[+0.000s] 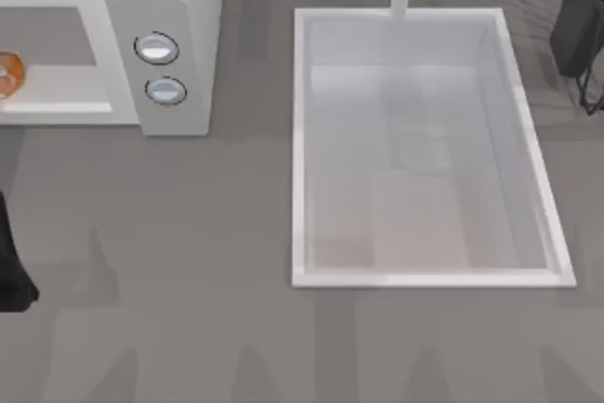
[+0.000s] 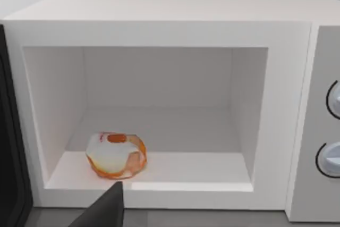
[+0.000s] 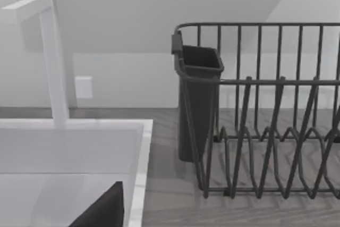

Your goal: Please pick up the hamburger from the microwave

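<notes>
Count, per kind:
- microwave (image 1: 179, 7): 1, white, cavity open.
- knobs on its grey panel: 2, upper knob (image 1: 157, 48) and lower knob (image 1: 166, 91), stacked one above the other.
- hamburger (image 2: 116, 155): 1, on the cavity floor near the front edge.
- sink basin (image 1: 302, 139): 1, white, rectangular, set into the tabletop (image 1: 189, 280).
- faucet (image 3: 53, 62): 1, white, at the basin's far rim.
- wall plate (image 3: 83, 87): 1, small, white, beside the faucet.
- dish rack (image 3: 276, 131): 1, dark wire.
- utensil cup (image 3: 197, 99): 1, dark, hung on the rack's end.
- AgileX arms: 2; dark tool parts show at the edges of the wrist views, finger count not readable.
</notes>
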Action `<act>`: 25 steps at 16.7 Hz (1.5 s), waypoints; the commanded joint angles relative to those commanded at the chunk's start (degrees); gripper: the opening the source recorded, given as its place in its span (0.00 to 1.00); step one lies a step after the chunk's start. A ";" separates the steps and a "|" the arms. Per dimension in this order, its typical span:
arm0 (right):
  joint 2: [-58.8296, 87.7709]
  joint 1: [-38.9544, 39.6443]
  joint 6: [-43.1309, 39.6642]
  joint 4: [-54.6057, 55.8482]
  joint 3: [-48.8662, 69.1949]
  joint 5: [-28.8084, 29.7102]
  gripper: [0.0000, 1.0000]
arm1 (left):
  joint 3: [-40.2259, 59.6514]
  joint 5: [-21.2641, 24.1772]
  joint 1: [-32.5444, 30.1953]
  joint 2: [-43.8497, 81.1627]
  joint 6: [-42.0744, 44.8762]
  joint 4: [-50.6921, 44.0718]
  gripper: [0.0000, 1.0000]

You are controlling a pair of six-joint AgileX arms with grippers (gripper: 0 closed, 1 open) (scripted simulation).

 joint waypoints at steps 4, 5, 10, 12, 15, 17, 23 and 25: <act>0.00 0.00 0.00 0.00 0.00 0.00 1.00 | 1.49 0.70 0.47 3.48 0.37 1.91 1.00; 0.00 0.00 0.00 0.00 0.00 0.00 1.00 | 2.47 1.14 0.78 5.84 0.60 3.15 1.00; 0.00 0.00 0.00 0.00 0.00 0.00 1.00 | 10.38 4.37 3.11 26.38 2.25 12.85 1.00; 0.00 0.00 0.00 0.00 0.00 0.00 1.00 | 14.63 5.91 4.27 37.88 2.98 17.89 1.00; 0.00 0.00 0.00 0.00 0.00 0.00 1.00 | 21.78 8.18 6.10 57.14 3.99 26.11 1.00; 0.00 0.00 0.00 0.00 0.00 0.00 1.00 | 26.93 9.62 7.35 70.71 4.58 31.83 1.00; 0.00 0.00 0.00 0.00 0.00 0.00 1.00 | 42.65 13.15 10.82 109.52 5.74 48.62 1.00; 0.00 0.00 0.00 0.00 0.00 0.00 1.00 | 47.38 13.96 11.76 120.40 5.91 53.45 1.00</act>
